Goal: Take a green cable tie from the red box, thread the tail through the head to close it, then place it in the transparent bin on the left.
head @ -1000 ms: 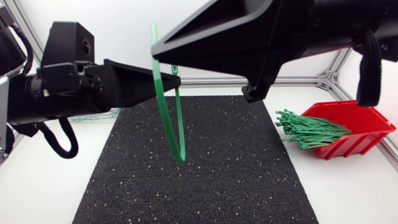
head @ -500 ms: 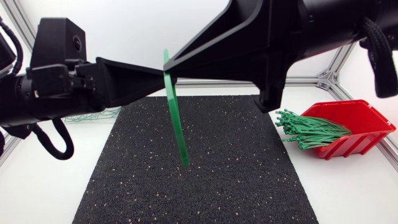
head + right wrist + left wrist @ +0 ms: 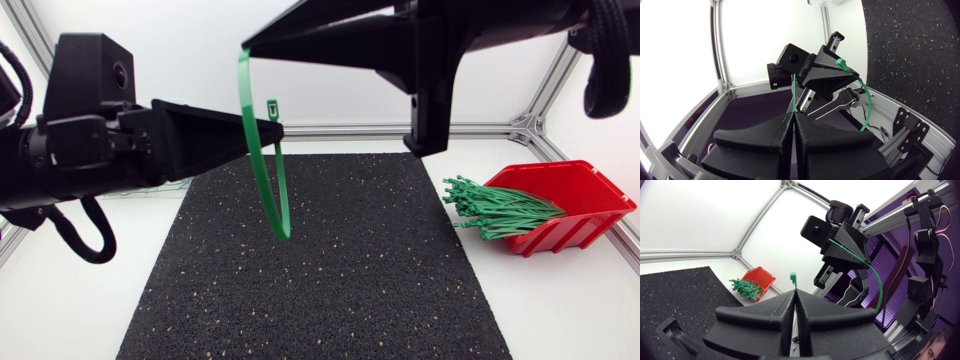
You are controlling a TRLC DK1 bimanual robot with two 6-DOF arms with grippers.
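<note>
Cable tie in left jaws and right jaws

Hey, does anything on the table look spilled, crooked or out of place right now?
Only the bundle of green cable ties stands out: it pokes out past the red box toward the black mat, ends fanned, though none has spilled. The held cable tie is simply bent into an open loop, not yet threaded.

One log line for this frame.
left hand: shut on cable tie below head | right hand: shut on tail | tail: not threaded | red box: more ties inside
</note>
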